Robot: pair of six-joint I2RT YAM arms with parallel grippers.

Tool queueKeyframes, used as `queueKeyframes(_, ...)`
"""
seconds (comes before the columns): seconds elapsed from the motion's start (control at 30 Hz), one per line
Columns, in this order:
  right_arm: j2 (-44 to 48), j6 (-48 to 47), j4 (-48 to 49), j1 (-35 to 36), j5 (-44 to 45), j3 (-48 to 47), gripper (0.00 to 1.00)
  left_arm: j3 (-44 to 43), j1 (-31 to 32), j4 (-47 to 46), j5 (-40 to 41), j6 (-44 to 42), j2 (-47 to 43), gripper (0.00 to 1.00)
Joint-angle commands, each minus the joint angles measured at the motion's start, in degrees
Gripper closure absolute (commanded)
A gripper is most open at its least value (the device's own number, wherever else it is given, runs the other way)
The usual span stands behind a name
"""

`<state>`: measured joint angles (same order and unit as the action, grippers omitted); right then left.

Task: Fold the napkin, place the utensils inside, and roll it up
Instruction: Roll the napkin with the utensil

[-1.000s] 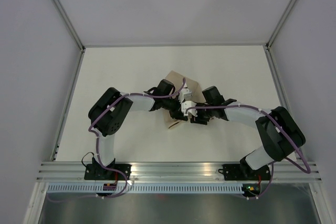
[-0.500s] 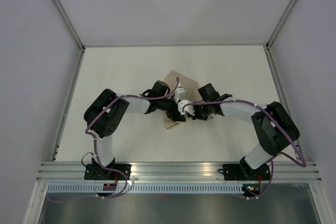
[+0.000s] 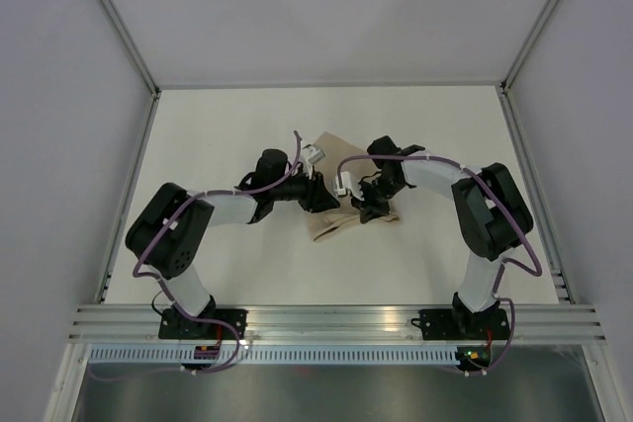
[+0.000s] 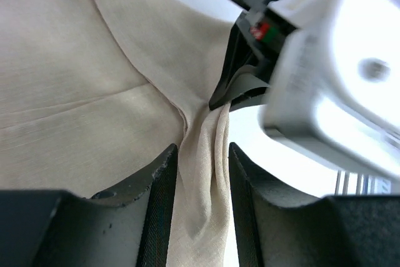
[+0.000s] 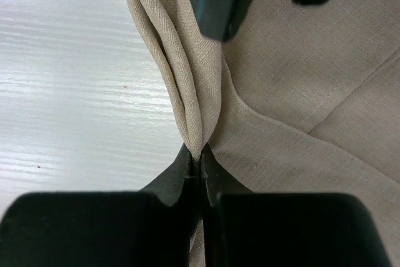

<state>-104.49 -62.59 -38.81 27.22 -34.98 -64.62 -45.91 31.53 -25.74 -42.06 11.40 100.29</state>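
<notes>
From above, both arms reach in over the napkin (image 3: 329, 228), which lies crumpled in the middle of the table (image 3: 227, 135). The left gripper (image 3: 316, 192) sits on the cloth's left side and the right gripper (image 3: 374, 208) on its right, the two near each other. From this height the arms cover the fingertips, so the jaws can't be read here, and much of the cloth is hidden under the wrists.

Over to the left wrist camera: the two dark fingers (image 4: 164, 179) stand apart, with a bunched ridge of beige cloth running up through the gap. Whether the pads press on that ridge is hard to say. Just past them, the right arm's white housing (image 4: 325, 73) fills the upper right, out of focus and cut off by the frame edge.

Now the right wrist camera: jaws pressed tight together, pinching a gathered pleat of the napkin right at the tips. The cloth fans out upward from the pinch, folded layers on the left edge, a crease running off to the right. Blurred dark shapes hang at the top, too soft to make out. What lies inside those folds is hidden.
</notes>
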Motion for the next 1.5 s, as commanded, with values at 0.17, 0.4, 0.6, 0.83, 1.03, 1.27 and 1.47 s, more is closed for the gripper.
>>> queueKeyframes(0.17,-13.1,-7.8,-21.7,-3.4,-7.6,-13.1,1.0,10.5,-1.5,-21.7,15.4,9.3,-13.0,0.58)
queueKeyframes(0.4,-22.5,-11.2,-32.6,-5.2,-9.8,-22.7,0.99,16.3,3.0,-25.3,27.6,-0.5,-22.3,0.59)
queueKeyframes(0.6,-28.8,-11.9,-38.4,-6.2,-10.8,-28.9,1.0,11.2,13.7,-13.8,38.9,-20.3,-21.2,0.57)
queueKeyframes(0.83,-34.6,-11.5,-44.3,-7.1,-11.6,-36.3,0.99,5.9,23.8,-3.5,47.2,-37.5,-13.9,0.54)
queueKeyframes(1.03,-36.0,-9.2,-44.0,-7.4,-12.0,-38.1,1.0,4.3,27.8,-3.2,51.3,-44.8,-6.3,0.54)
queueKeyframes(1.27,-37.4,-7.4,-44.3,-7.5,-11.7,-39.9,1.0,3.4,28.8,-4.1,52.1,-51.1,-1.5,0.51)
queueKeyframes(1.47,-38.9,-5.1,-44.3,-7.6,-11.7,-41.7,0.99,3.2,30.4,-4.9,52.3,-54.1,0.9,0.51)
